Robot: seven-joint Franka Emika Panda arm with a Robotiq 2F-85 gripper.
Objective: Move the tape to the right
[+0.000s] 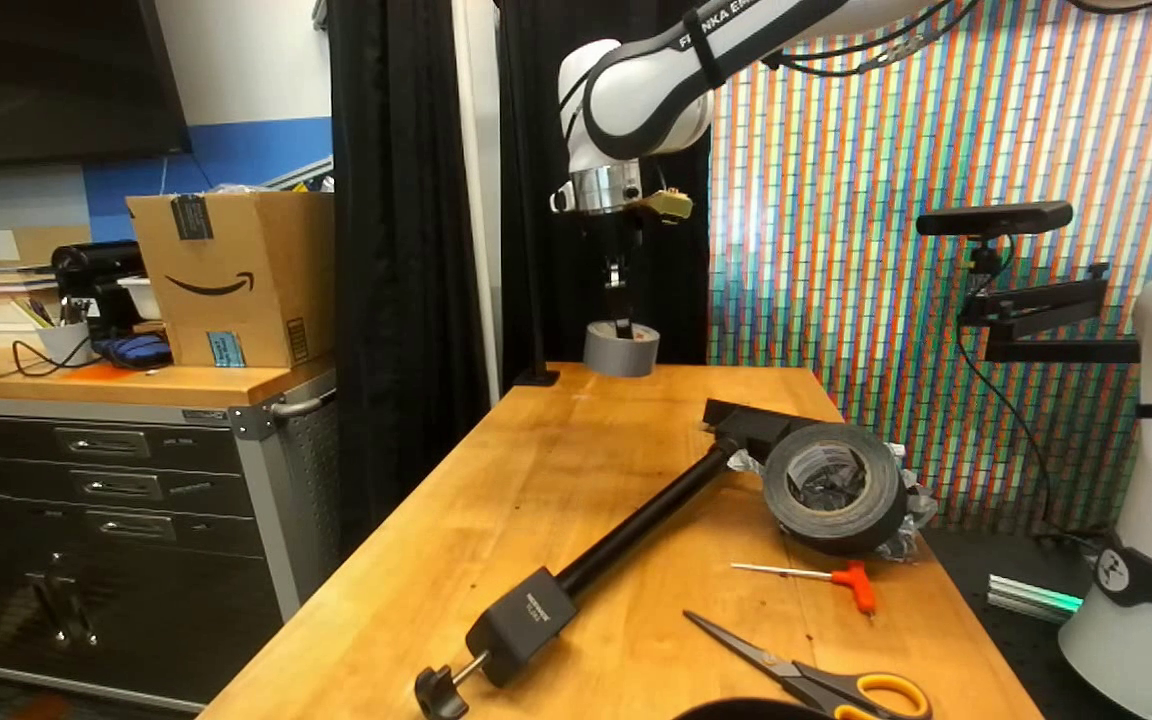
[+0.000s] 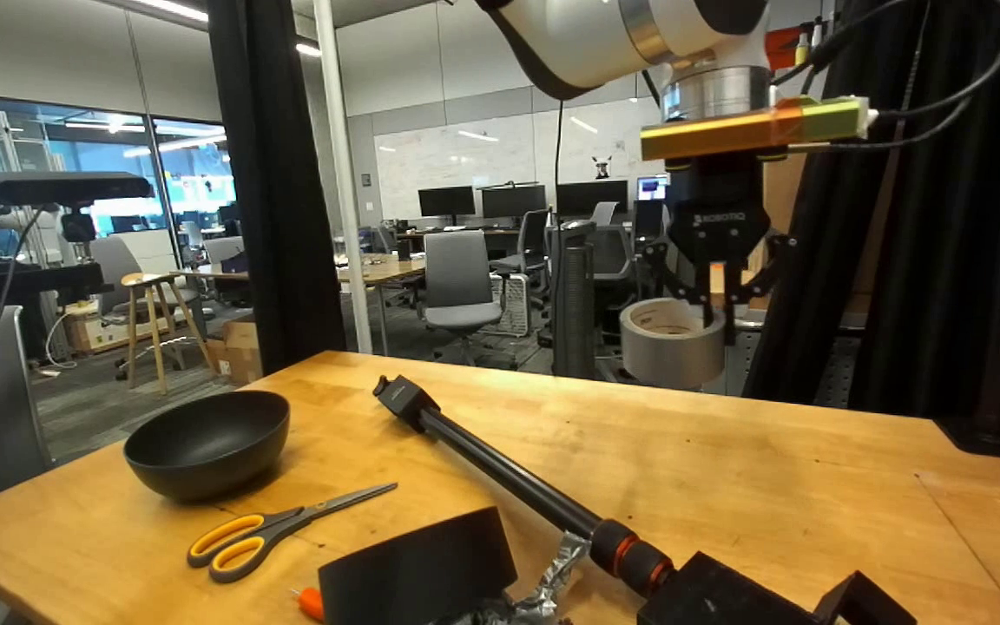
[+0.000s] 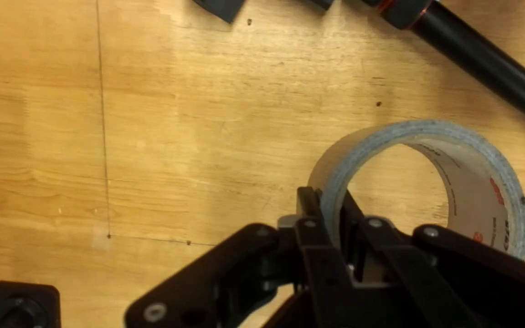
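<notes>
Remotely, I hold the white robot arm [image 1: 651,95] above the light-wood tabletop [image 1: 556,470], its forearm sloping to an upright wrist; the black two-fingered gripper [image 3: 328,199] points downward, clamped on the wall of a raised, ring-shaped roll of grey duct tape [image 2: 674,358], one finger inside.

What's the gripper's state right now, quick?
Gripper: closed, holding the grey tape roll by one side of its ring.
</notes>
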